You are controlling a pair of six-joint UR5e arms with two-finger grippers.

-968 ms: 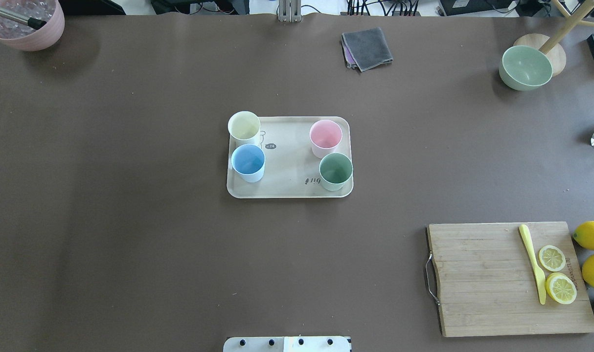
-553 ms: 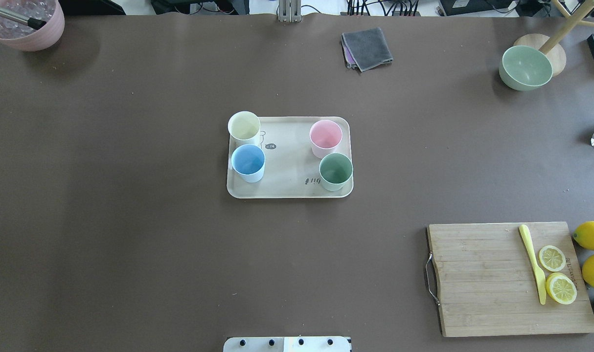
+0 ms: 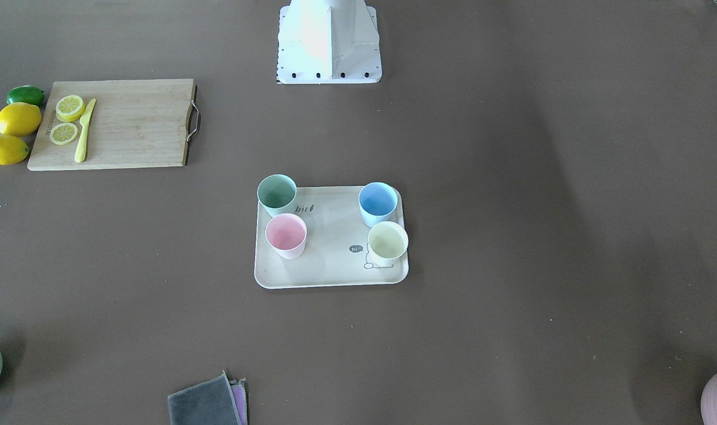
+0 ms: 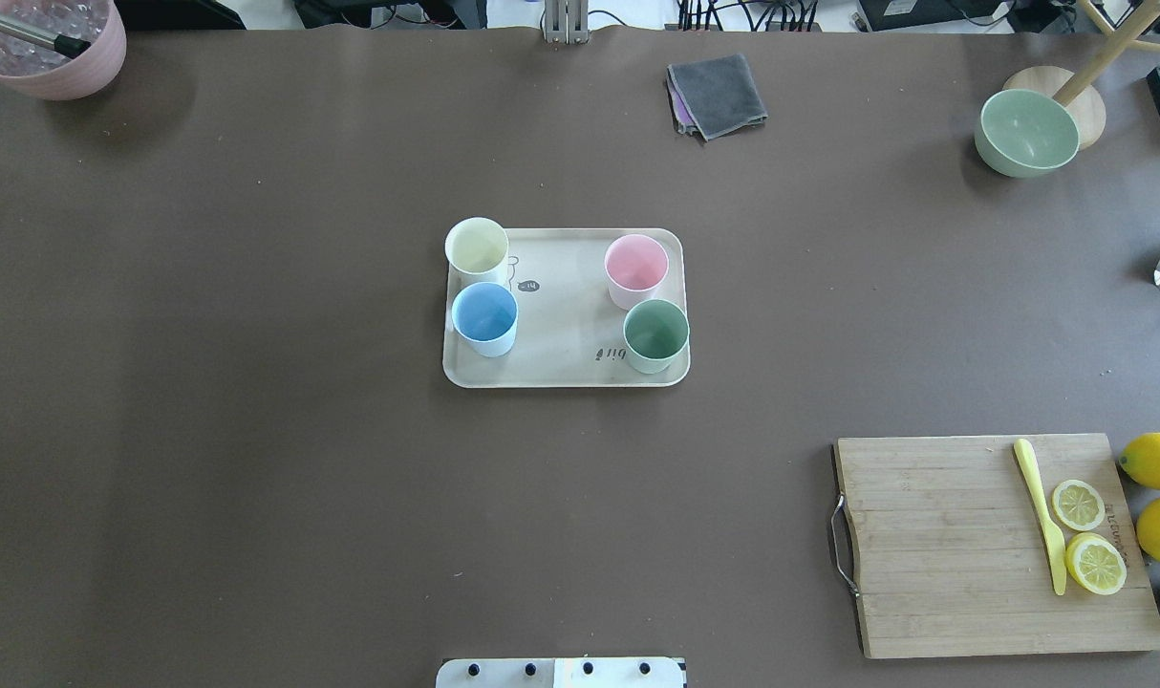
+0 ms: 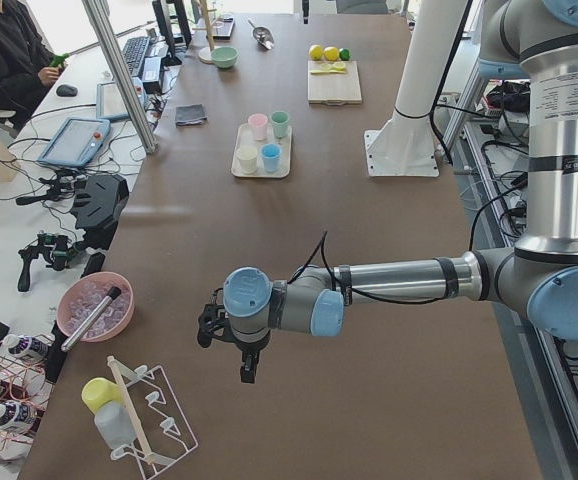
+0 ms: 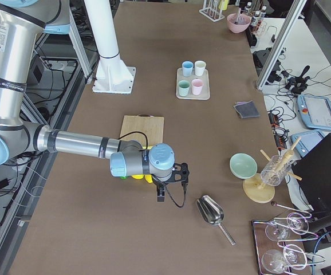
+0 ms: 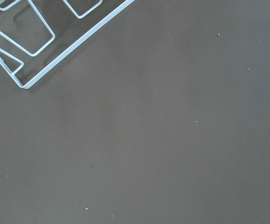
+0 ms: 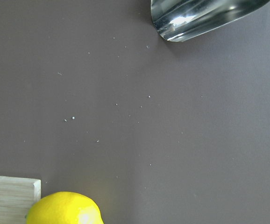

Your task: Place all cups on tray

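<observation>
Left fingers (image 5: 248, 372) and right fingers (image 6: 160, 196), wide open, hang at opposite counter (image 4: 255, 430) ends, well apart from tray (image 4: 566, 375) bearing all four cups (image 4: 484, 315).

We record one beige rectangular tray (image 4: 566, 320) with rounded corners and a raised rim, lying flat at the middle of the table (image 4: 255, 401). On it we count four matte tapered cups, all upright. The cream-yellow cup (image 4: 477, 247) and light blue cup (image 4: 484, 315) stand just beside each other on the robot's left. The pink cup (image 4: 636, 268) and pale green cup (image 4: 655, 334) stand likewise on its right.
</observation>
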